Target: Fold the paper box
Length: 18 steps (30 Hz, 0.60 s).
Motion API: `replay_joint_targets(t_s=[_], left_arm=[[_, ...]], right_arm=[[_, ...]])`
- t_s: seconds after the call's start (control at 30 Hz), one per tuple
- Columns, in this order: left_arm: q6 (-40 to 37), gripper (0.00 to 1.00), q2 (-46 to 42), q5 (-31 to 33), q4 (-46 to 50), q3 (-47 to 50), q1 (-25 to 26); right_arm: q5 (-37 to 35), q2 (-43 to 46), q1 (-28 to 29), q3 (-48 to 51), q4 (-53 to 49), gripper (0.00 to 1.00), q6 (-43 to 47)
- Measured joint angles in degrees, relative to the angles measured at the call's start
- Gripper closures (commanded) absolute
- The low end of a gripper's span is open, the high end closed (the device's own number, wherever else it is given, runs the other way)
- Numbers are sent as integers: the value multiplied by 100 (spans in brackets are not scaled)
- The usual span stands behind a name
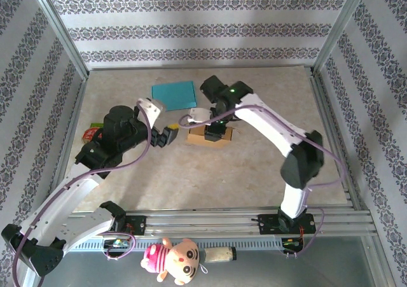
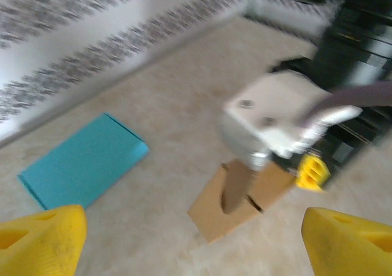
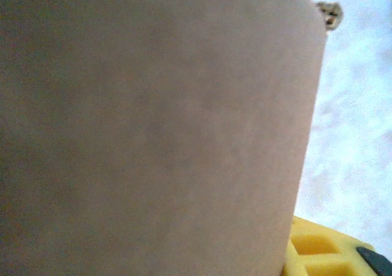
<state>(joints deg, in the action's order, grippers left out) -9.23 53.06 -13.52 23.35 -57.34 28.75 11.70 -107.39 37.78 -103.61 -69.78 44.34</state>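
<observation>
Left claw [image 1: 168,136] gapes wide and empty, just left of the brown cardboard box [image 1: 196,139].
Box lies mid-worktop [image 1: 254,179]. Right claw [image 1: 215,134] is down on it, narrowed onto a cardboard flap that presses against its yellow finger [image 3: 318,251]. Teal flat paper carton [image 1: 173,94] sits farther back, left.

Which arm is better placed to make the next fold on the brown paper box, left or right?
Probably right: the right claw is down on the paper box, cardboard against its finger. The left claw hangs open beside it, holding nothing.
</observation>
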Motion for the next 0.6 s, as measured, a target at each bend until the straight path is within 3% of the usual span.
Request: replay_joint_targets(t_s=[0.13,0.27,0.47,0.6], left_arm=[[-481,8,-2,-601,522,-2,0],[-688,7,-20,-804,625,66,0],[-645,6,-68,-872,479,404,0],[-380,6,-55,-850,168,645,0]], right_arm=[[-197,-649,-15,-540,-675,59,243],[-149,-1008,-55,-1005,-916,54,459],[199,-1283,-234,-1290,-988,34,743],[275,-1353,-317,-1537,-951,27,826]])
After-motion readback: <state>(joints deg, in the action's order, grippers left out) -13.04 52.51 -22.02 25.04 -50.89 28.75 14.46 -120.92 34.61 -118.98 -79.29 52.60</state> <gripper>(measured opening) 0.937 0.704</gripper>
